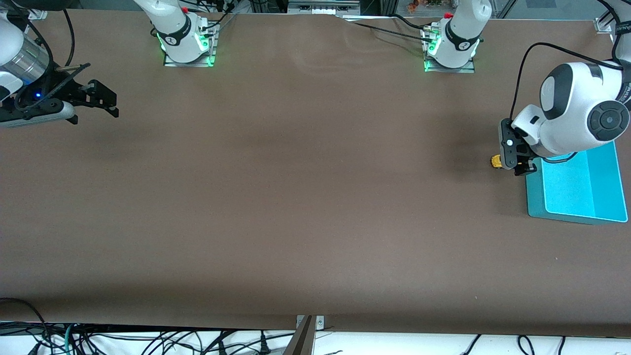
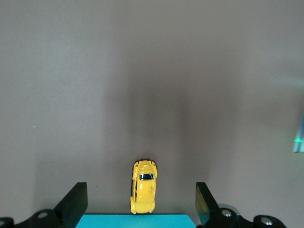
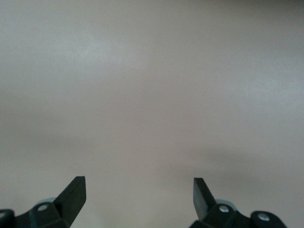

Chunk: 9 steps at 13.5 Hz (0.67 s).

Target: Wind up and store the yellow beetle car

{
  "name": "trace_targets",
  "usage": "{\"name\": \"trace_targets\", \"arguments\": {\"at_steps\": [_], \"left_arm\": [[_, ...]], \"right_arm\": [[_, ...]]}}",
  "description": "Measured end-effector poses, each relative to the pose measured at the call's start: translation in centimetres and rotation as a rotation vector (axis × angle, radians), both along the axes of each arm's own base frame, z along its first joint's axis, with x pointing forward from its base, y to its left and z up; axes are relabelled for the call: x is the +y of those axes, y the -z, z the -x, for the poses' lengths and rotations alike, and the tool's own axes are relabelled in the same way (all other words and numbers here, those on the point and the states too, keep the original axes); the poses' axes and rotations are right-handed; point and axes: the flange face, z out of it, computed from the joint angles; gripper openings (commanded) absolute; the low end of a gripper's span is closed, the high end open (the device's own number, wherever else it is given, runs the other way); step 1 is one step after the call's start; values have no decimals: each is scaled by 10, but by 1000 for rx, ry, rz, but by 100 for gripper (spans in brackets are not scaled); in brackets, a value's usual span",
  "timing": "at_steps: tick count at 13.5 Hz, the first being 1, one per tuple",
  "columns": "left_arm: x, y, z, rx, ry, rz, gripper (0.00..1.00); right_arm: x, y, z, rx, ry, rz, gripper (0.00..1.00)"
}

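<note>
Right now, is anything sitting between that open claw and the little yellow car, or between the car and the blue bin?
Nothing visible. The left gripper hangs open right over the yellow beetle car, which lies on bare table against the turquoise bin. The right gripper waits at its own end.

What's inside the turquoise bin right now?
The visible floor of the turquoise bin is bare. The left arm covers the corner toward the bases, so that part is unseen. The yellow beetle car sits on the table beside the bin.
</note>
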Motion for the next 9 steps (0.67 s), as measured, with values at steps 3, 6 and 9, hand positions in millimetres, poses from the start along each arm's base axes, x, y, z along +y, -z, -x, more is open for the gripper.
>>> {"name": "trace_targets", "arguments": {"at_steps": [3, 6, 9], "left_arm": [[26, 33, 22, -62, 61, 23, 100], [44, 53, 37, -120, 93, 29, 100], [64, 72, 54, -164, 82, 25, 100]], "right_arm": [[0, 4, -2, 8, 0, -1, 100], [0, 4, -3, 8, -2, -2, 100], [1, 4, -3, 8, -3, -2, 100]]}}
